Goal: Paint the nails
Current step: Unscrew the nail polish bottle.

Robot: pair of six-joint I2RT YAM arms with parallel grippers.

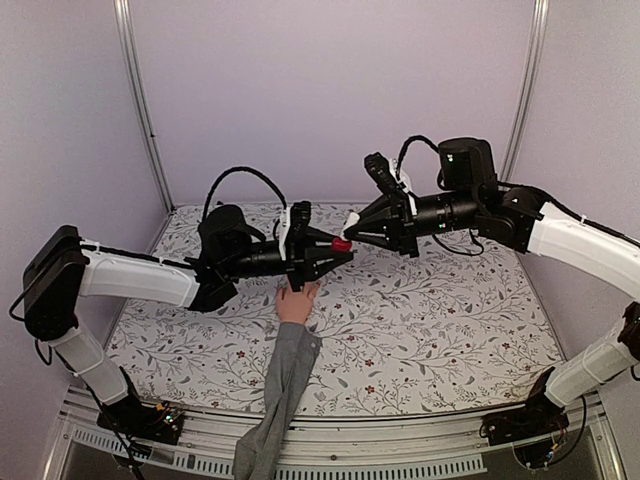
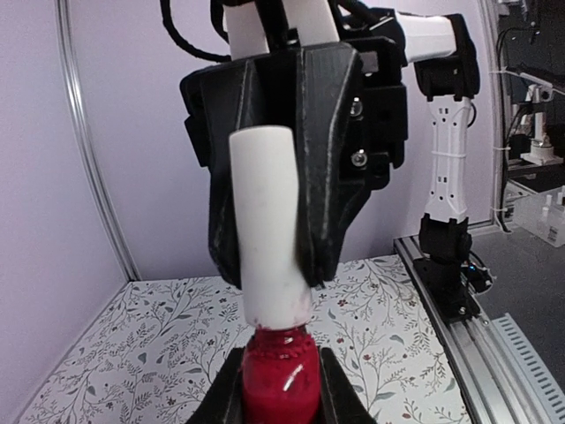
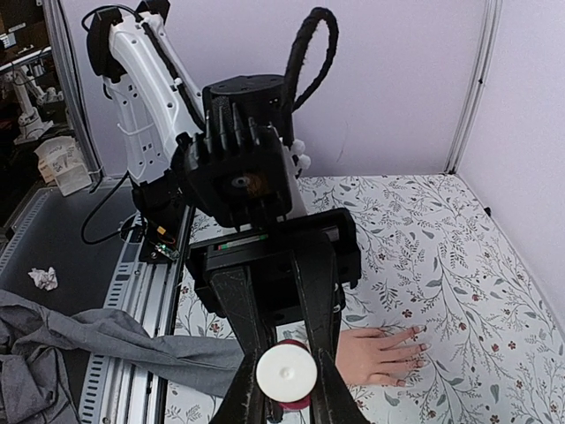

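My left gripper [image 1: 338,250] is shut on a small red polish bottle [image 1: 342,244], held in the air above the table; it fills the bottom of the left wrist view [image 2: 279,375]. My right gripper [image 1: 352,226] is shut on the bottle's white cap [image 2: 267,230], seen end-on in the right wrist view [image 3: 286,373]. The cap still sits on the bottle neck. The peach mannequin hand [image 1: 297,301] lies flat below the grippers with a grey sleeve [image 1: 280,385]. Its spread fingers and tiny nails [image 3: 420,347] show in the right wrist view.
The floral tablecloth [image 1: 430,320] covers the table. The grey sleeve hangs over the near edge and the rail [image 1: 330,440]. Pale lilac walls and metal frame posts [image 1: 140,100] close in the back and sides.
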